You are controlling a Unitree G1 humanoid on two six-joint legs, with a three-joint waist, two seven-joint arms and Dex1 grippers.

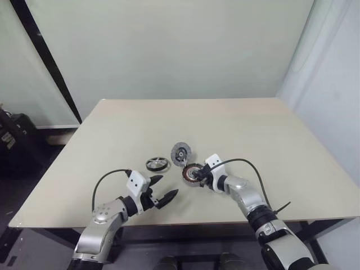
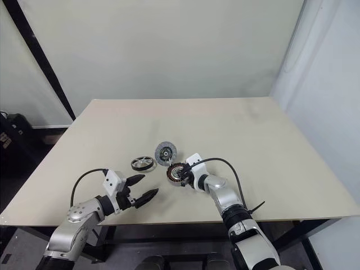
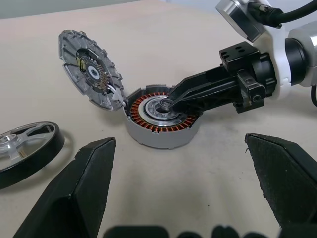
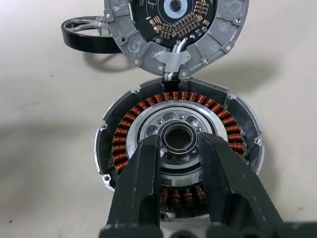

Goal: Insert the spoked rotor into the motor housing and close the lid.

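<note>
The right gripper reached over the near rim of the motor housing, its two black fingers pressed against either side of the raised silver centre bearing, pinching it; the ring of copper windings lay beneath and around the fingertips. Just beyond those fingertips the lid stood tilted open, its lower edge touching the housing's far rim and joined to it by a short white wire, so little room was left on that side. Past the lid and to the gripper's left lay the spoked rotor, flat on the table and apart from the housing, with a bare gap between them. The left gripper hovered low over the table near its front edge, fingers spread wide and holding nothing, pointing toward the housing with open surface between its fingertips and the parts; the rotor lay just ahead of it and slightly to its left. To the right of the right gripper the beige tabletop ran bare to its side edge, and beyond the lid it ran bare to the far edge. A black cable looped from each wrist. The table stood against a pale green wall with a slanting black strip at the left; a white panel rose at the right, and a dark object sat on the floor off the table's left side.
</note>
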